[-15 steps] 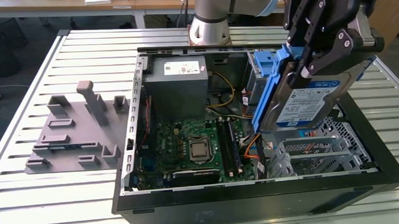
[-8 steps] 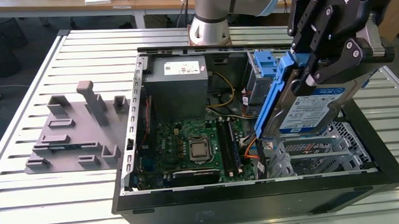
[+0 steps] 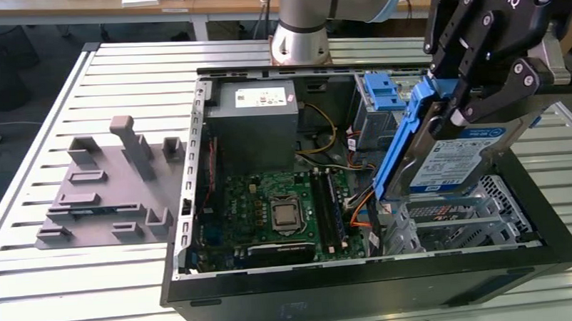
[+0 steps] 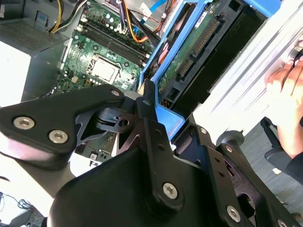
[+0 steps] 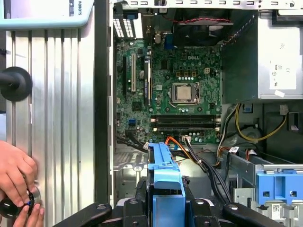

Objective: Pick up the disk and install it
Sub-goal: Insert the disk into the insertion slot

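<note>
While the disk (image 3: 457,158) was held tilted on edge over the open computer case (image 3: 366,275), the pick-up was judged complete and the installing step in hand. The hand (image 3: 470,115) was closed onto the disk's upper end, clamped across its blue bracket (image 3: 399,142), and the drive hung from it toward the silver drive bay (image 3: 459,219) directly beneath. Whether disk and bay were touching could not be told. Seating was judged to call for the tilt to be taken out and the bracket squared to the bay's opening, clear of the cables (image 3: 359,201) just beside the load. The case was stood on a slatted metal tabletop (image 3: 43,283). A grey fixture plate (image 3: 97,203) lay well away from the hand, beyond the case. Office desks (image 3: 214,2) were seen behind, and a person (image 5: 14,175) at the tabletop's edge.
</note>
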